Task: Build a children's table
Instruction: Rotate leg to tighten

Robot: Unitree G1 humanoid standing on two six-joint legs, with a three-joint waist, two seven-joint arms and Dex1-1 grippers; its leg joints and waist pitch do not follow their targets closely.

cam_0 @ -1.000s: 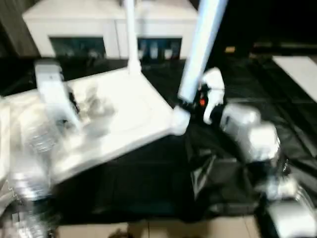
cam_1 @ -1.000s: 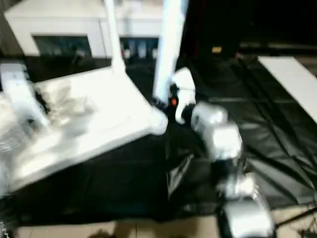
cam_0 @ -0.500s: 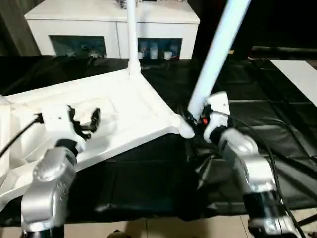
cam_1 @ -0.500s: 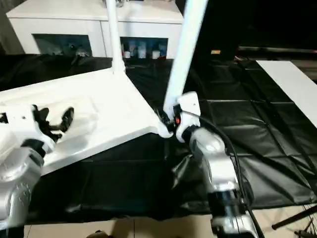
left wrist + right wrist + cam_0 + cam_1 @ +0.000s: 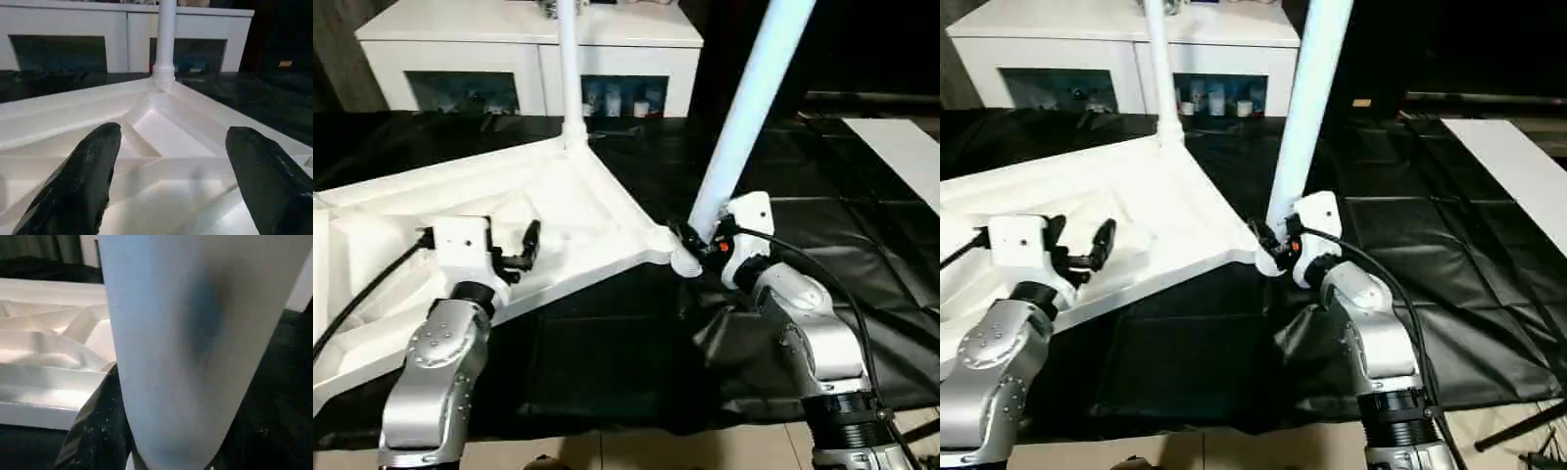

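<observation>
A black sheet (image 5: 607, 362) covers the floor before a white cabinet (image 5: 529, 49). On it lies the tabletop (image 5: 509, 211), ribbed underside up. One leg (image 5: 570, 69) stands upright in its far corner socket. A second leg (image 5: 749, 113) leans over the near corner socket (image 5: 680, 257), its lower end clamped in the right gripper (image 5: 700, 240). The left gripper (image 5: 514, 250) hovers over the ribs, fingers (image 5: 93, 166) wide apart, holding nothing.

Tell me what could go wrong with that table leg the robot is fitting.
1. The leg in the right gripper leans well off upright at the near corner socket, so it may jam or pop out.
2. The left gripper hovers open above the tabletop, so pushing could slide it on the black sheet.
</observation>
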